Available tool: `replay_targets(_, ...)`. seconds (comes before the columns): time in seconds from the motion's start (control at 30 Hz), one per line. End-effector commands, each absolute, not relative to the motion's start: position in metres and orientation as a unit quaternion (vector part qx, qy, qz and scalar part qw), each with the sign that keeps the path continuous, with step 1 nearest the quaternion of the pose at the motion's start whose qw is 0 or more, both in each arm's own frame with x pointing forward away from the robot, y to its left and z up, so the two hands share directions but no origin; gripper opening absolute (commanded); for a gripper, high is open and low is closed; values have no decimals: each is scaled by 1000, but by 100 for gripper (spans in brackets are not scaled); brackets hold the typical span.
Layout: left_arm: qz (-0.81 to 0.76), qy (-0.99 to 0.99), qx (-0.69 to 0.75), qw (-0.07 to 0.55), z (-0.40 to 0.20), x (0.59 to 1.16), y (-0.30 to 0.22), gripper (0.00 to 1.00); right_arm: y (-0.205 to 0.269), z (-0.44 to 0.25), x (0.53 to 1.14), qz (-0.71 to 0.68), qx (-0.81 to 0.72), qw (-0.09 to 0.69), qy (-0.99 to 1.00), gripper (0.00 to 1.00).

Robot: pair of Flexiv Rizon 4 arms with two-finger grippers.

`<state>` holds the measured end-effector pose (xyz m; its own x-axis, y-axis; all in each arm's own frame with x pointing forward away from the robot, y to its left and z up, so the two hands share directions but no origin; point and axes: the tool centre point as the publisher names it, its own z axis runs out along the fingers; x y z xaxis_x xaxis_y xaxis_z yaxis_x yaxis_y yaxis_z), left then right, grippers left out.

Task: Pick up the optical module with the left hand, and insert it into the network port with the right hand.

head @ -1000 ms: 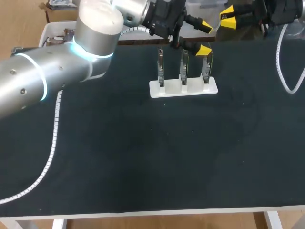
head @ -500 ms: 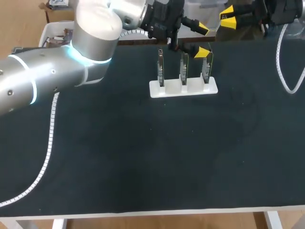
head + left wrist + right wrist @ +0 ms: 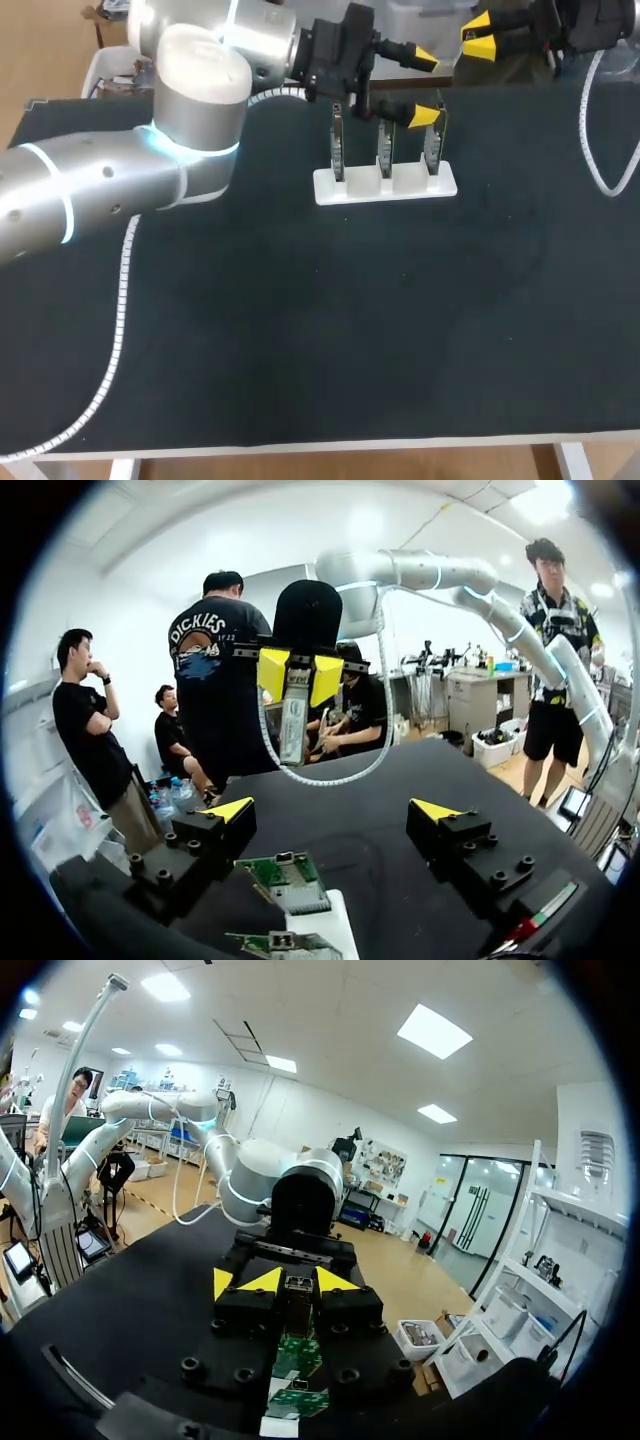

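Our right gripper [image 3: 298, 675] already pinches the module [image 3: 292, 718] between its tips, at the far right edge of the table [image 3: 300, 330]. The pickup looks done, and we judge that only the insertion is left. Our left gripper [image 3: 333, 808] is spread wide and holds nothing, just above the boards [image 3: 290, 872] on the white stand [image 3: 385, 185]. The ports [image 3: 285, 858] show only as small metal bits, and we cannot tell which one is meant.
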<state>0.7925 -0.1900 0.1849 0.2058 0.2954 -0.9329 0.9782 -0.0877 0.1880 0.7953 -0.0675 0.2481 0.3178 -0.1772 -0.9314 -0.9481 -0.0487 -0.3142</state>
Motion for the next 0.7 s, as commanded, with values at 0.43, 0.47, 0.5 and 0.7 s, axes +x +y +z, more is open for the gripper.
replay_targets(0.43, -327, 559, 672, 359, 207, 793, -186, 100, -67, 248, 796, 370, -623, 521, 452, 0)
replay_targets(0.47, -325, 561, 674, 355, 206, 793, -185, 100, -67, 248, 796, 370, -623, 521, 452, 0)
replay_targets(0.5, -325, 561, 673, 355, 205, 794, -185, 100, -67, 248, 796, 370, -623, 521, 452, 0)
replay_targets(0.7, -308, 577, 675, 342, 198, 801, -177, 100, -67, 248, 796, 370, -623, 521, 452, 0)
